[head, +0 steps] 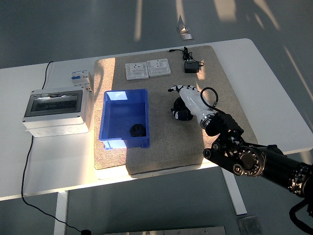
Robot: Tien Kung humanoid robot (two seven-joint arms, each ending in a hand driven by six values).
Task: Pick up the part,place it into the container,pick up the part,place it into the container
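A blue container (111, 108) sits on the left half of the tan mat (220, 93). One black round part (137, 130) lies inside it near the front right corner. My right hand (182, 102), white with black joints, is out over the mat to the right of the container, fingers stretched toward the upper left and holding nothing. It hovers over a second black part (181, 115), which shows only partly under the palm and thumb. I cannot tell whether the hand touches it. The left arm is out of sight.
A grey breaker box (56, 110) with a dark window stands left of the container, a small circuit breaker (80, 77) behind it. Two white wall sockets (147, 69) and a black adapter (190, 66) lie at the mat's far edge.
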